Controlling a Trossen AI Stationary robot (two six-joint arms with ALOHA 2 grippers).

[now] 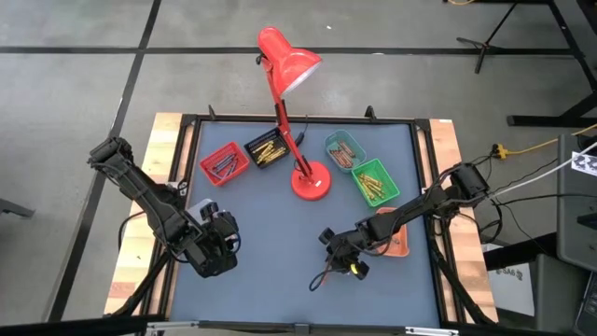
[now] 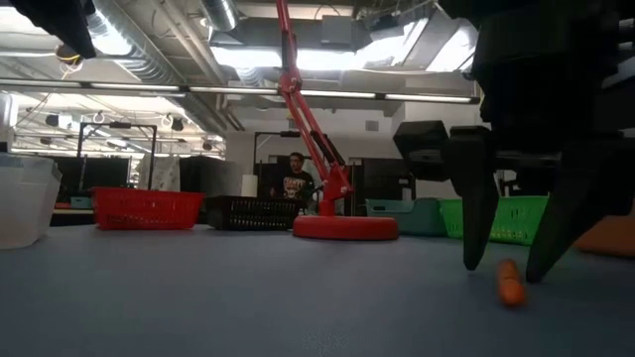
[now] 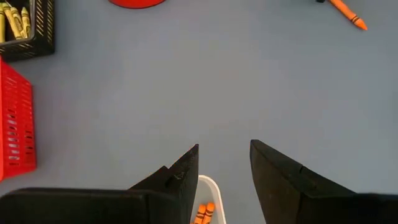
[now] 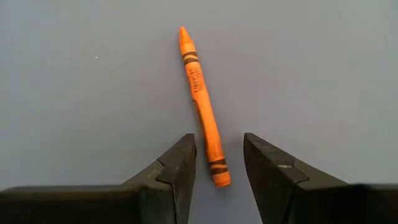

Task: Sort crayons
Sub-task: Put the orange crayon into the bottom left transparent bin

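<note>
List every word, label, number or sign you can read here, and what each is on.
Nothing reads clearly.
Orange crayon between the open right claw fingers: print along its wrapper, too blurred to read.
Yellow crayons in the black tray: wrapper marks too small.
Black-and-white tag beyond the table's right edge: a pattern, no legible text.
</note>
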